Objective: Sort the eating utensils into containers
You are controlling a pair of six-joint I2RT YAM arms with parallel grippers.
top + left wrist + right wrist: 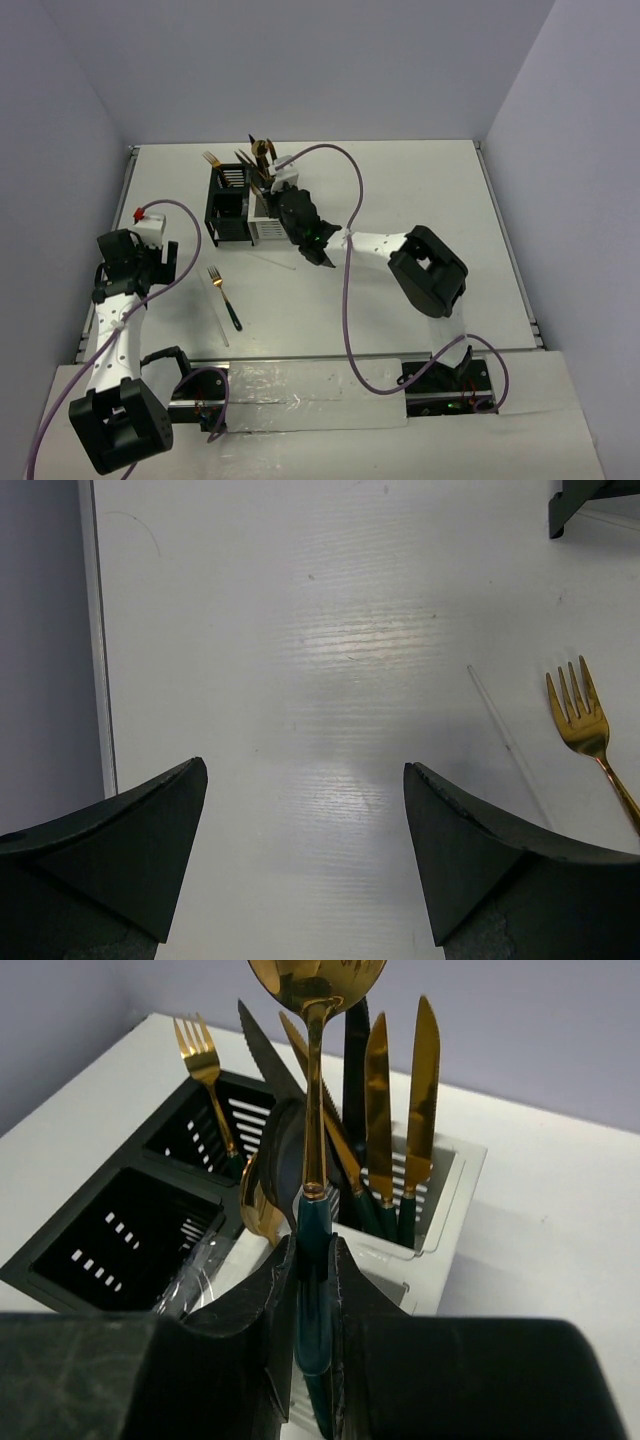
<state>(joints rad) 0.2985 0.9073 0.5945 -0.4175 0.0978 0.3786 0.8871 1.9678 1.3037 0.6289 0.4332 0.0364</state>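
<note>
The joined containers stand at the back left, the black one (228,205) on the left and the white one (268,230) on the right. My right gripper (318,1245) is shut on the dark green handle of a gold-headed spoon (315,985), held upright over the near compartment of the white container (440,1210), where other spoons stand. Its far compartment holds several knives (378,1090). The black container (130,1230) holds a gold fork (205,1060). One gold fork with a dark handle (224,296) lies on the table. My left gripper (305,780) is open and empty, left of this fork (580,715).
A thin clear stick (505,740) lies just left of the loose fork. The table's raised left edge (95,630) runs close to my left gripper. The right arm's purple cable (345,300) loops over the table's middle. Crumpled clear plastic (190,1275) sits at the black container's near compartment.
</note>
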